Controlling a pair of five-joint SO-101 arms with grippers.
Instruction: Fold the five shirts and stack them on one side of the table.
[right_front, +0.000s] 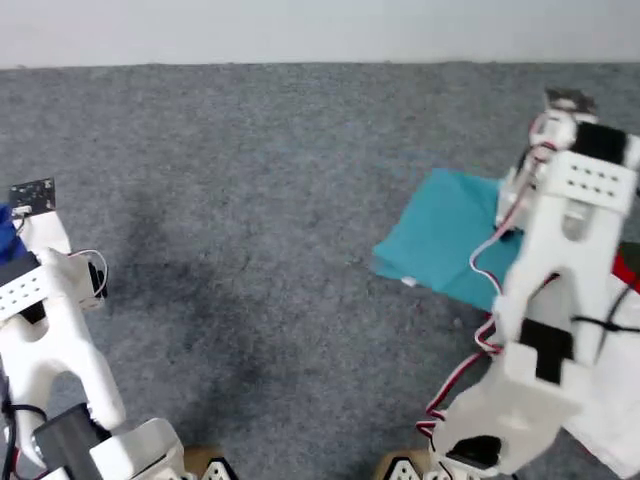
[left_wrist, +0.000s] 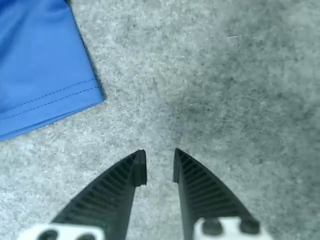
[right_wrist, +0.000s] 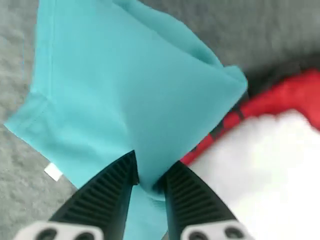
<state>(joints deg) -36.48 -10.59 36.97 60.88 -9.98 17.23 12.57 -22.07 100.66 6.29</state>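
Where pincer (right_wrist: 149, 171) grips teal shirt (right_wrist: 125, 90), red shirt (right_wrist: 285, 92)

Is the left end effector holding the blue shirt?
No. The left end effector stands open over the grey carpet, apart from the blue shirt.

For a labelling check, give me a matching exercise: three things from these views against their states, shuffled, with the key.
1 teal shirt
2 blue shirt
3 left gripper

A open above bare carpet
B pinched by the right gripper
C flat on the carpet, ungripped

Pairs: 1-B, 2-C, 3-A.
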